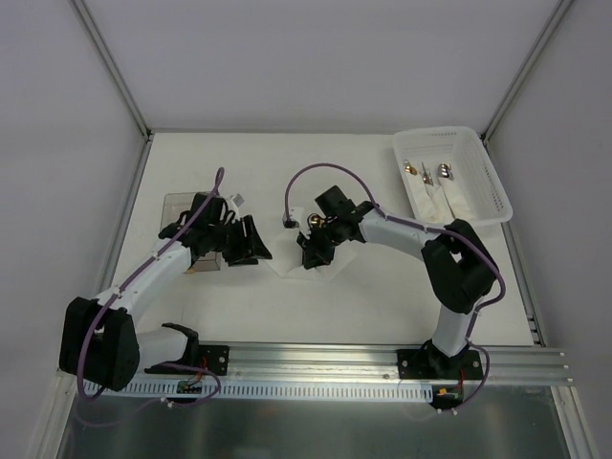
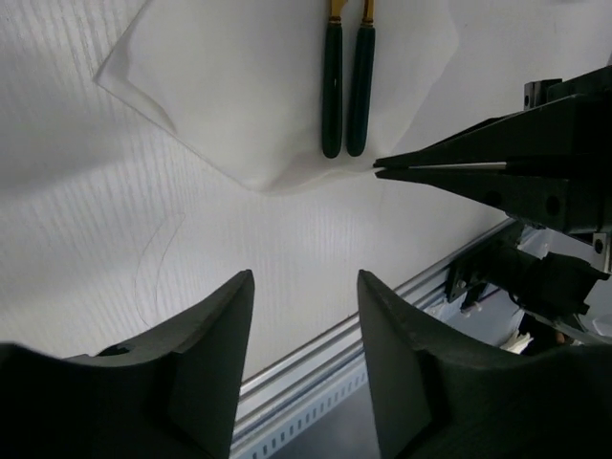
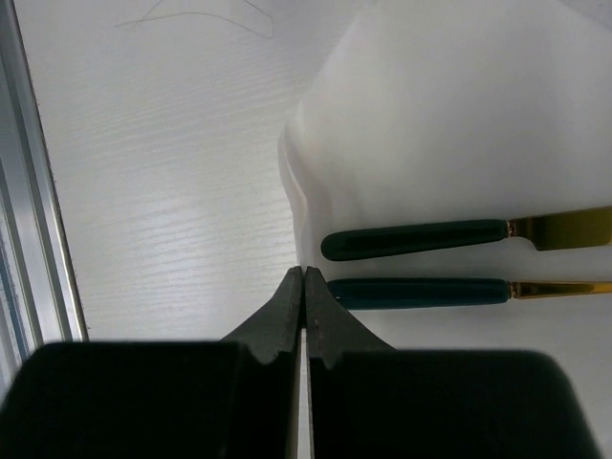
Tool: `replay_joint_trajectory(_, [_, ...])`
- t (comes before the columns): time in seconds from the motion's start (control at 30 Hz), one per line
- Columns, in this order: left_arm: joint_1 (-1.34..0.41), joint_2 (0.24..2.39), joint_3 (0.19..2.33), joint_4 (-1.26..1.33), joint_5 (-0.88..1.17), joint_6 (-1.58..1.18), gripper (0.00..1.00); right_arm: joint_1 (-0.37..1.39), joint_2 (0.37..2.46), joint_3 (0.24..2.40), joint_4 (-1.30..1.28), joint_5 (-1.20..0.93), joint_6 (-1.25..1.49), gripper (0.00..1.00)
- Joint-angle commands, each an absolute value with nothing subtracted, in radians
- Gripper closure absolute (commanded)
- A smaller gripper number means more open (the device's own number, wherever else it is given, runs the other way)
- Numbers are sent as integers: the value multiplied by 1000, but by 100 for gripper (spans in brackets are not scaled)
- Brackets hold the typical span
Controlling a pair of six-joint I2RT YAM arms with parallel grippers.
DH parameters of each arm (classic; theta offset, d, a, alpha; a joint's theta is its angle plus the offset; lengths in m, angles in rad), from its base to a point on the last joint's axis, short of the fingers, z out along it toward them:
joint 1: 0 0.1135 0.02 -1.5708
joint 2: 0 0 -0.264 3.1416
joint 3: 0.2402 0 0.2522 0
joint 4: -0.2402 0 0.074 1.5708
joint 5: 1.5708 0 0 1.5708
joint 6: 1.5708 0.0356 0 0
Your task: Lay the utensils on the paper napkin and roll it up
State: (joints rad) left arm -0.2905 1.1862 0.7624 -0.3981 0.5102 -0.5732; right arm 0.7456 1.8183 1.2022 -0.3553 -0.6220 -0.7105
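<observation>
While right gripper (image 3: 303, 274) sits closed, utensils (image 3: 416, 239) lie just beside; napkin (image 3: 459, 115) beneath.

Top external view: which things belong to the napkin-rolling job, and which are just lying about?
Job: paper napkin; two green-handled utensils on it; utensils already rolled in napkins, top right.
Lying about: white basket holding those; see-through box, far left.

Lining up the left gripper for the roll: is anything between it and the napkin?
Only bare table lies between the left gripper and the napkin. The shut right gripper sits close beside the napkin's near corner.
</observation>
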Motion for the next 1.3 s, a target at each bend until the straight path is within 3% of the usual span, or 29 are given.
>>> replay_joint_trajectory(0.0, [-311,1216,759,-287,456,-558,55,727,1847,1267,-414,-709,-712,100])
replay_joint_trajectory(0.23, [-350,1348,707,-53,517,-594,68,690,1907,1324,-474,-765,-719,100])
replay_joint_trajectory(0.37, [-396,1463,712,53,575,-641,83,683,1925,1344,-488,-772,-727,100])
replay_joint_trajectory(0.6, [-468,1577,713,178,595,-712,94,667,1950,1367,-509,-758,-741,98])
replay_joint_trajectory(0.97, [-509,1637,680,299,588,-792,96,667,2003,1419,-532,-736,-750,97])
replay_joint_trajectory(1.27, [-514,1557,635,305,563,-808,95,667,2037,1445,-535,-716,-749,97])
